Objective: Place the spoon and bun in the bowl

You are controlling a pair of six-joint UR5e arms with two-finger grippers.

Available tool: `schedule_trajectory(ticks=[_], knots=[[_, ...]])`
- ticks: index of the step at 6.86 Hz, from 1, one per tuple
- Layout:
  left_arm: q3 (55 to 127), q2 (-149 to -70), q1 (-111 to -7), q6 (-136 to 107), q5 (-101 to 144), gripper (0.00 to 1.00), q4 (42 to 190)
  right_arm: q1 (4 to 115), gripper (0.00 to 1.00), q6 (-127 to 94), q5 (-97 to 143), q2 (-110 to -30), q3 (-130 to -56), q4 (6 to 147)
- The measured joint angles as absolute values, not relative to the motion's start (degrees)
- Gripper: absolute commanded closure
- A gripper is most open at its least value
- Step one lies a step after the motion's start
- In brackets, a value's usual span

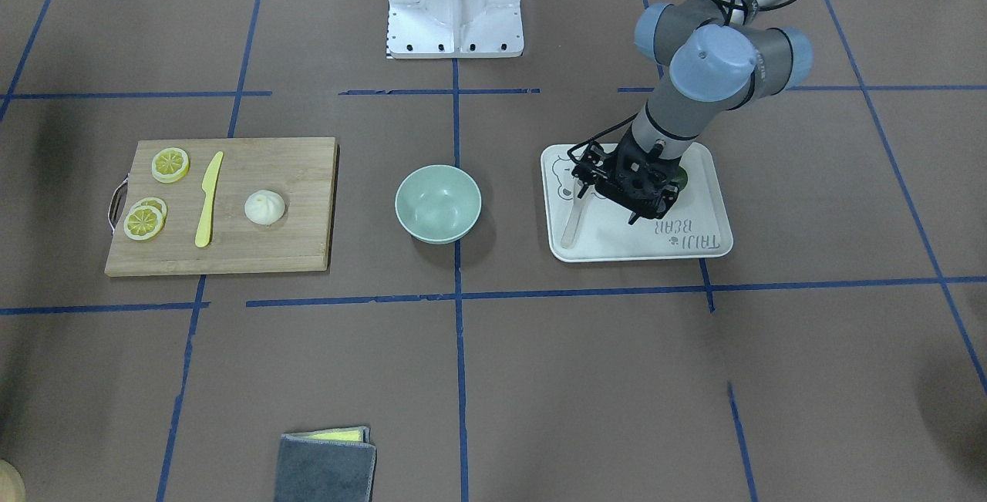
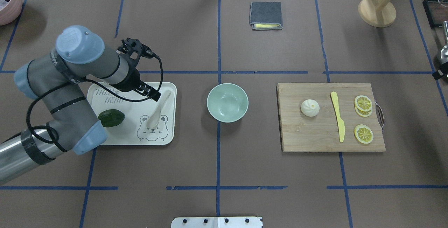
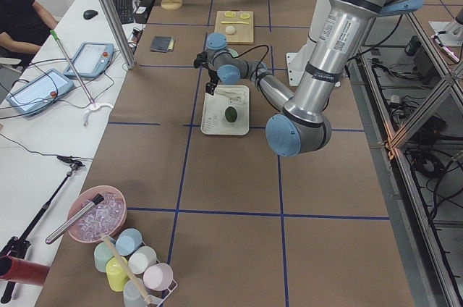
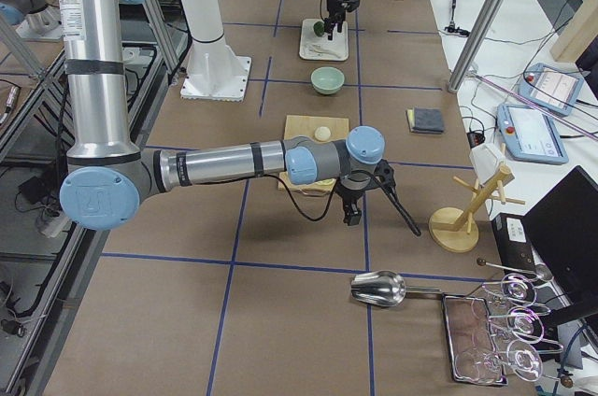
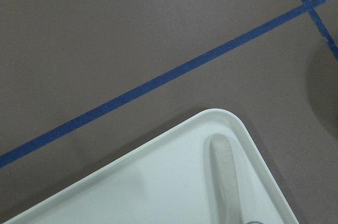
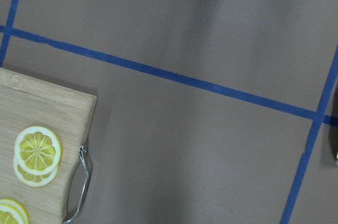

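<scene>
spoon (image 2: 159, 110): lies flat on the white bear tray (image 2: 133, 142) toward the tabletop's left end; scoop near the robot-side edge, handle pointing to the far edge.
bun (image 2: 310, 108): sits on the wooden cutting board (image 2: 315, 133) toward the right end, untouched.
bowl (image 2: 227, 102): mid-tabletop between tray and board, nothing in it.
step in hand: reach for the spoon, first of two pickups; nothing delivered yet, by my reading.
left pincer (image 2: 153, 95): hangs just over the spoon's handle end; fingers look apart in the front view, nothing held. contact with the handle not clear.
right pincer (image 4: 352, 219): past the board's handle end near the right edge; seen only from the side, cannot tell whether apart or together.
next move calls for: dropping straight onto the thin handle, closing across it, lifting clear of the tray rim, then a short carry toward the bowl.
in the way: avocado (image 2: 111, 118) shares the tray but lies well apart from the spoon; tray lip may catch a low drag.
near the bun: yellow knife (image 2: 338, 116) beside it, lemon slices (image 2: 363, 103) beyond; both easy to nudge.
far edge: folded grey cloth (image 2: 265, 15), out of the path.
</scene>
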State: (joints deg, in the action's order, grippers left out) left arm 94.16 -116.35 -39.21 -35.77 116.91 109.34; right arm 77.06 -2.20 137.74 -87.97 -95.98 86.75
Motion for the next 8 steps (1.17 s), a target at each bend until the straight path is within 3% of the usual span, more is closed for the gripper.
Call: schedule_trajectory(ticks=[6,7,8], knots=[[89.2,-119.2,-36.1,-35.5,115.9,0.26,109.9,75.4,0.0,-7.5,137.6,-87.9,-95.8,86.7],[88.6,-119.7,-35.9,-35.4,115.9,0.42,110.0,75.4,0.0,-7.6,137.5,-87.9,-95.8,86.7],[88.2,-119.9,-35.8,-35.2,115.9,0.69,110.0,75.3,0.0,-7.6,137.5,-88.0,-95.7,86.7]])
